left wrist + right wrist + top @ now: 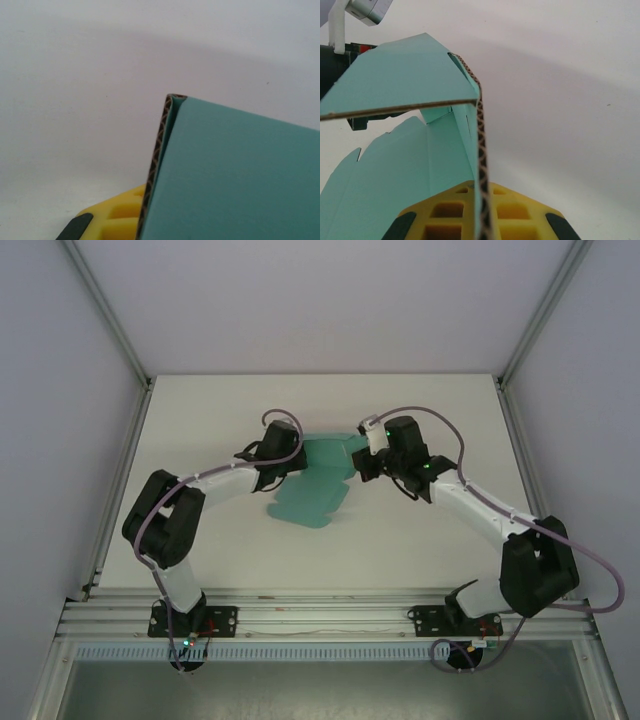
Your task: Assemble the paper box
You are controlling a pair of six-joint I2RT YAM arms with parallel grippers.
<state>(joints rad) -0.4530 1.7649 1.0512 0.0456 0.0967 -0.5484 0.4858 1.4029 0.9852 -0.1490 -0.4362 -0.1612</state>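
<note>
The paper box (pixel 315 490) is a teal-green die-cut card sheet, partly folded, in the middle of the white table between both arms. My left gripper (pixel 288 462) is at the sheet's left side and my right gripper (pixel 366 466) at its upper right flap. In the left wrist view a raised teal panel (pixel 235 175) hides most of the left gripper (pixel 149 202); one yellow finger (pixel 117 212) shows pressed against its corrugated edge. In the right wrist view the right gripper (pixel 481 200) is shut on an upright wall of the box (pixel 445 165), with a folded flap (pixel 405 80) above it.
The white table (pixel 420 550) has bare room in front of and behind the sheet. An aluminium rail (pixel 330 620) runs along the near edge by the arm bases. White walls and frame posts (pixel 110 320) close in the sides. The left arm's wrist (pixel 340 50) shows beyond the flap.
</note>
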